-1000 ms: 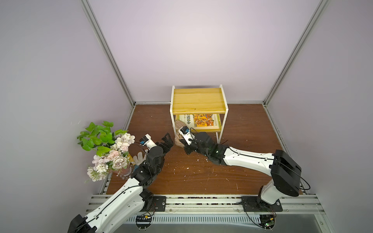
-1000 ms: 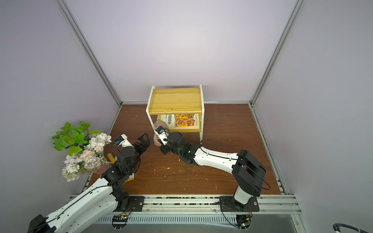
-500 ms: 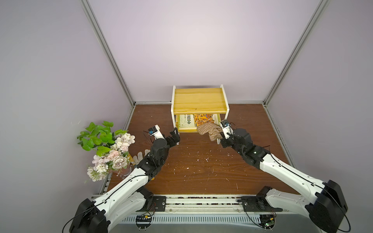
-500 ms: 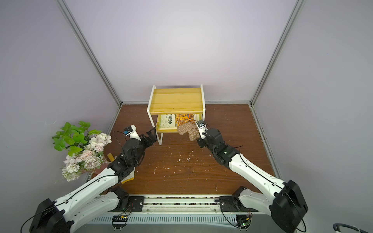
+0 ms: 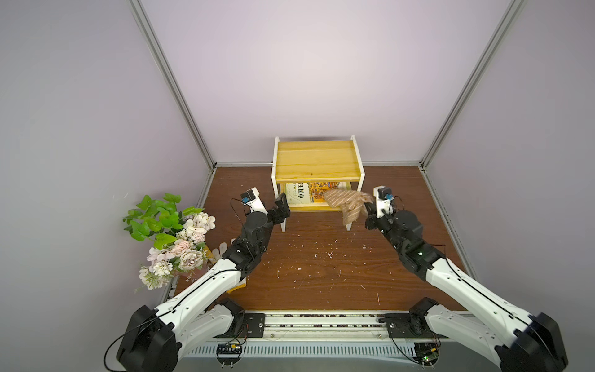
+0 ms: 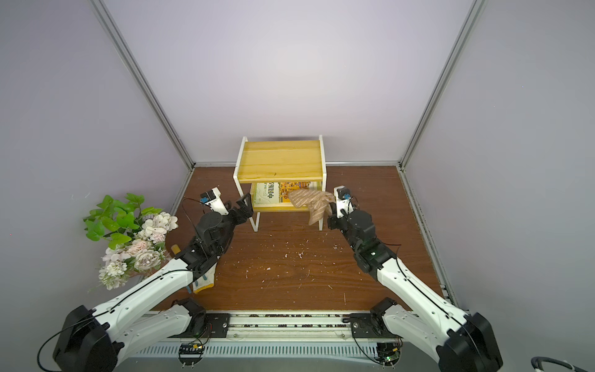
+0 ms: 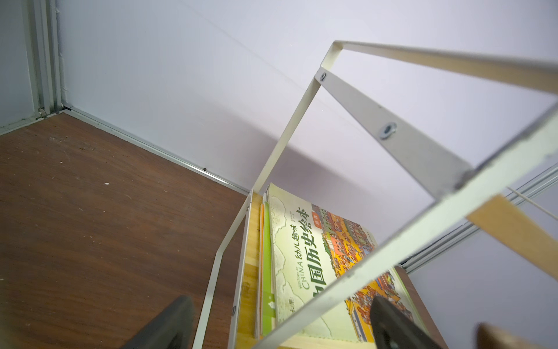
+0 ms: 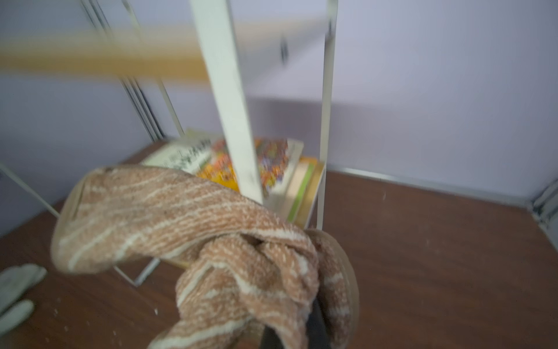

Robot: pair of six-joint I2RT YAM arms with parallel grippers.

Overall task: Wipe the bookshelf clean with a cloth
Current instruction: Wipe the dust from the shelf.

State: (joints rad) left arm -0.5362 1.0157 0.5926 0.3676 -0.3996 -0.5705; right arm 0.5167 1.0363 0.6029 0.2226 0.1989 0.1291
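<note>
The bookshelf (image 5: pixel 317 161) (image 6: pixel 280 161) stands at the back of the brown floor, with yellow boards and a white frame. My right gripper (image 5: pixel 368 211) (image 6: pixel 331 214) (image 8: pixel 290 335) is shut on the cloth (image 5: pixel 349 201) (image 6: pixel 310 203) (image 8: pixel 211 226). The striped tan rag hangs in the air by the shelf's front right leg, in front of the lower tier. My left gripper (image 5: pixel 281 204) (image 6: pixel 244 204) (image 7: pixel 280 317) is open at the front left leg (image 7: pixel 332 290), which passes between its fingers in the left wrist view.
Picture books (image 5: pixel 309 193) (image 7: pixel 302 260) lie on the lower board. A bunch of artificial flowers (image 5: pixel 170 232) stands at the left wall. A white glove (image 6: pixel 204 280) (image 8: pixel 15 290) lies under the left arm. Pale crumbs (image 5: pixel 315 254) dot the floor.
My right arm has swung with the cloth from the shelf's front left corner across to its front right corner. My left gripper has moved forward up to the front left leg.
</note>
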